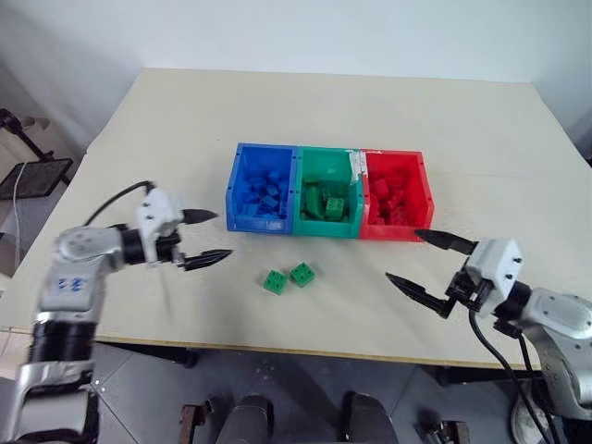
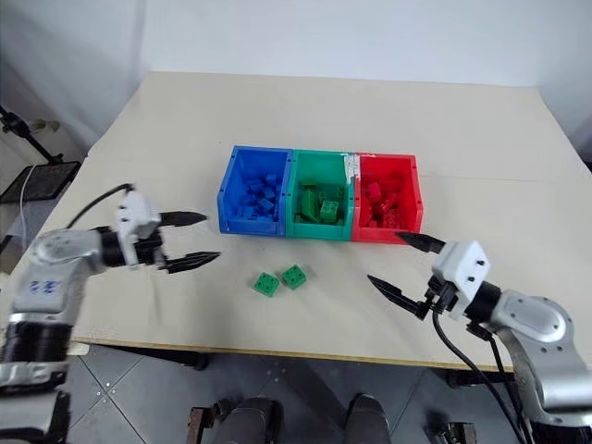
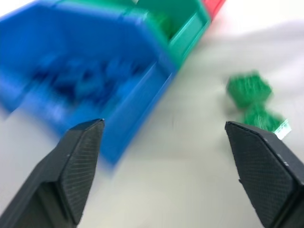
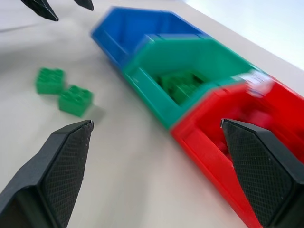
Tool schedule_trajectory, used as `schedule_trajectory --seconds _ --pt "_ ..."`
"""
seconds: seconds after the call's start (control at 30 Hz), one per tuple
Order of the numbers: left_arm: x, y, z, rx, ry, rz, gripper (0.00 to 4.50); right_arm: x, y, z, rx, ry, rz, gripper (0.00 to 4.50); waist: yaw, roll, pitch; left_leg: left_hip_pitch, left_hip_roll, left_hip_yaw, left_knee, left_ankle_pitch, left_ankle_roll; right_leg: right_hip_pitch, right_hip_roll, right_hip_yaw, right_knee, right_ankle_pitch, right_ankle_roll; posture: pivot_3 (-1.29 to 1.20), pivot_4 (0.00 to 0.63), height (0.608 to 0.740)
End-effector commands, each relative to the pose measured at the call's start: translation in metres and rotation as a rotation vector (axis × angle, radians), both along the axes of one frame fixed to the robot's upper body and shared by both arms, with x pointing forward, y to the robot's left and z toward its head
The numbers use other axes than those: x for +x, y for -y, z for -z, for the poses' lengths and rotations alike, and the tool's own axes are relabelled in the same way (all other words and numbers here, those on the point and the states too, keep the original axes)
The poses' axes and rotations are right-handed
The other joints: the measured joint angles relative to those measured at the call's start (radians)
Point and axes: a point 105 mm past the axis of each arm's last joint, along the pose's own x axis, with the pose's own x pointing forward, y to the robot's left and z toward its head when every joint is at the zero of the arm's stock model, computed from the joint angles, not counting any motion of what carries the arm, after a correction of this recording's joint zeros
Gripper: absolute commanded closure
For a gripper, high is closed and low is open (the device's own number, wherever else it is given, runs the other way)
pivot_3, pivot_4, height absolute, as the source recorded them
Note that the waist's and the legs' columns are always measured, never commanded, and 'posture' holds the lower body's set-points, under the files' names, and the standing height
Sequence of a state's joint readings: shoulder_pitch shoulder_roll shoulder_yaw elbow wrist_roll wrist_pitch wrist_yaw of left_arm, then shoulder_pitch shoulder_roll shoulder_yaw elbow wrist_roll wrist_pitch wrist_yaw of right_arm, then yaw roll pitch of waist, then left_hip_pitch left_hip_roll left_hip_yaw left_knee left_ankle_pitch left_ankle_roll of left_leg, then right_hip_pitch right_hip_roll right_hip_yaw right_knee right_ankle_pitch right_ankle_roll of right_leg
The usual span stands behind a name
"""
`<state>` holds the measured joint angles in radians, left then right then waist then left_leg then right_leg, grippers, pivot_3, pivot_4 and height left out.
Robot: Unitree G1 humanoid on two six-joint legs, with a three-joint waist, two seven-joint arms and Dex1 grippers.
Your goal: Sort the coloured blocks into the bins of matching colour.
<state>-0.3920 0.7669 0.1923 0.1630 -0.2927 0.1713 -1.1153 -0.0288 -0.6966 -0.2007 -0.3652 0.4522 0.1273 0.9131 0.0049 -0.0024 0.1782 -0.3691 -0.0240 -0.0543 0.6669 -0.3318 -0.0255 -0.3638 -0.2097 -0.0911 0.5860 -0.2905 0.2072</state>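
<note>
Both grippers hang over the table (image 1: 185, 111) in the head view: the left gripper (image 1: 208, 238) with its fingers spread and empty beside the blue bin (image 1: 242, 190), the right gripper (image 1: 423, 262) also spread and empty in front of the red bin (image 1: 421, 199). Between them two green blocks (image 1: 288, 277) lie close together on the bare table, just in front of the green bin (image 1: 316, 166), which already holds several. Judging by this, a fresh pickup is due, and either hand must drop over one block without nudging its neighbour. From the left wrist, wide black fingers (image 3: 78, 164) frame the blue bin, the studded blocks off to one side. From the right wrist, open fingers (image 4: 64, 168) frame all three bins, with both small square blocks well apart from them
</note>
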Motion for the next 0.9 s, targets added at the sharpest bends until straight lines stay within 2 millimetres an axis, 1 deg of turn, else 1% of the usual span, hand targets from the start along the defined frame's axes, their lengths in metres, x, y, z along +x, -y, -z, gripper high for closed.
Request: schedule_trajectory --seconds 0.03,0.07,0.1,0.17,0.27,0.3,0.33,0.37,0.43,0.47,0.53,0.57,0.6,0.67,0.77,0.83,0.9 --pt "-0.016 -0.017 0.002 0.066 0.017 -0.015 0.13 -0.001 -0.006 0.001 -0.027 -0.005 -0.082 0.0 -0.004 0.0 0.0 0.0 0.0 0.0 -0.001 0.0 0.0 0.0 0.0 0.0 0.0 0.0 0.0 0.0 0.15 0.74" --pt "-0.018 -0.016 0.002 0.076 0.014 -0.01 0.13 0.0 -0.006 0.001 -0.031 -0.006 -0.088 0.0 -0.003 0.0 0.0 0.0 0.0 0.0 -0.001 0.0 0.0 0.0 0.0 0.0 0.0 0.0 0.0 0.0 0.15 0.74" --pt "-0.02 -0.008 0.001 0.072 0.006 0.005 0.13 0.002 -0.005 0.001 -0.03 -0.005 -0.087 0.0 0.0 0.0 0.0 0.0 0.0 0.0 -0.001 0.0 0.0 0.0 0.0 0.0 0.0 0.0 0.0 0.0 0.15 0.74" --pt "-0.027 0.018 -0.001 0.063 -0.013 0.086 0.13 0.004 -0.004 0.001 -0.031 -0.004 -0.085 0.0 0.008 -0.001 0.001 -0.001 0.0 0.0 0.0 0.0 0.0 0.0 0.0 0.0 0.0 0.0 0.0 0.0 0.15 0.74" --pt "-0.039 0.06 0.004 0.108 -0.067 0.186 0.13 0.004 -0.001 0.003 -0.041 -0.008 -0.08 0.0 0.013 -0.001 0.001 -0.001 0.0 0.0 0.0 0.0 0.0 0.0 0.0 0.0 0.0 0.0 0.0 0.0 0.15 0.74" --pt "-0.041 0.073 0.006 0.117 -0.087 0.2 0.13 0.003 0.001 0.003 -0.043 -0.009 -0.076 0.0 0.013 -0.001 0.001 0.0 0.0 0.0 0.0 0.0 0.0 0.0 0.0 0.0 0.0 0.0 0.0 0.0 0.15 0.74" --pt "-0.044 0.087 0.007 0.106 -0.148 0.211 0.13 0.002 0.002 0.004 -0.045 -0.012 -0.067 0.0 0.013 -0.001 0.001 0.0 0.0 0.0 0.0 0.0 0.0 0.0 0.0 0.0 0.0 0.0 0.0 0.0 0.15 0.74" --pt "-0.046 0.096 0.008 0.102 -0.194 0.214 0.13 0.002 0.003 0.005 -0.046 -0.014 -0.061 0.0 0.014 -0.001 0.001 0.0 0.0 0.0 0.0 0.0 0.0 -0.001 0.0 0.0 0.0 0.0 0.0 0.0 0.15 0.74" --pt "-0.043 0.117 0.008 0.121 -0.227 0.195 0.13 0.001 0.005 0.005 -0.04 -0.019 -0.043 0.0 0.014 -0.001 0.001 -0.001 0.0 0.0 0.0 0.0 0.0 -0.001 0.001 0.0 0.001 0.0 0.0 0.0 0.15 0.74" --pt "-0.04 0.124 0.007 0.129 -0.225 0.181 0.13 0.0 0.005 0.005 -0.035 -0.021 -0.038 0.0 0.015 -0.001 0.001 -0.001 0.0 0.001 0.0 0.0 0.0 -0.001 0.001 0.001 0.001 0.0 0.0 0.0 0.15 0.74" --pt "-0.027 0.135 0.011 0.168 -0.248 0.097 0.13 -0.004 0.007 0.007 -0.034 -0.026 -0.022 0.0 0.016 -0.001 0.001 -0.001 0.0 0.0 0.001 0.0 0.0 -0.001 0.001 0.001 0.001 0.0 0.0 0.0 0.15 0.74" --pt "-0.025 0.142 0.016 0.217 -0.267 0.098 0.13 -0.007 0.009 0.008 -0.036 -0.029 -0.01 0.0 0.017 -0.001 0.001 0.0 0.0 0.0 0.001 0.0 0.0 -0.001 0.001 0.001 0.001 0.0 0.0 0.0 0.15 0.74" --pt "-0.02 0.153 0.02 0.224 -0.289 0.092 0.13 -0.01 0.013 0.01 -0.039 -0.034 0.006 0.0 0.018 -0.001 0.001 -0.001 0.0 0.0 0.0 0.0 0.0 -0.001 0.001 0.001 0.001 0.0 0.0 0.0 0.15 0.74" --pt "-0.015 0.166 0.023 0.256 -0.298 0.094 0.13 -0.016 0.016 0.015 -0.063 -0.042 0.02 0.0 0.02 -0.001 0.0 0.0 0.0 0.001 0.0 0.0 0.0 0.0 0.001 0.001 0.001 0.0 0.0 0.0 0.15 0.74" --pt "-0.008 0.174 0.028 0.313 -0.298 0.107 0.13 -0.024 0.017 0.024 -0.114 -0.059 0.021 0.0 0.018 -0.001 0.001 -0.001 0.0 0.002 0.0 -0.001 0.0 -0.002 0.001 0.002 0.0 0.0 0.0 0.0 0.15 0.74" --pt "-0.002 0.176 0.03 0.344 -0.294 0.12 0.13 -0.028 0.016 0.026 -0.114 -0.063 0.026 0.0 0.015 -0.001 0.001 -0.002 0.001 0.003 0.0 -0.001 0.0 -0.003 0.002 0.003 0.0 0.0 -0.001 0.0 0.15 0.74" --pt "-0.003 0.178 0.033 0.377 -0.305 0.144 0.13 -0.029 0.018 0.025 -0.108 -0.055 0.044 0.0 0.015 -0.001 0.001 -0.001 0.001 0.005 0.0 0.0 0.0 -0.004 0.002 0.004 0.0 0.0 -0.001 0.0 0.15 0.74"
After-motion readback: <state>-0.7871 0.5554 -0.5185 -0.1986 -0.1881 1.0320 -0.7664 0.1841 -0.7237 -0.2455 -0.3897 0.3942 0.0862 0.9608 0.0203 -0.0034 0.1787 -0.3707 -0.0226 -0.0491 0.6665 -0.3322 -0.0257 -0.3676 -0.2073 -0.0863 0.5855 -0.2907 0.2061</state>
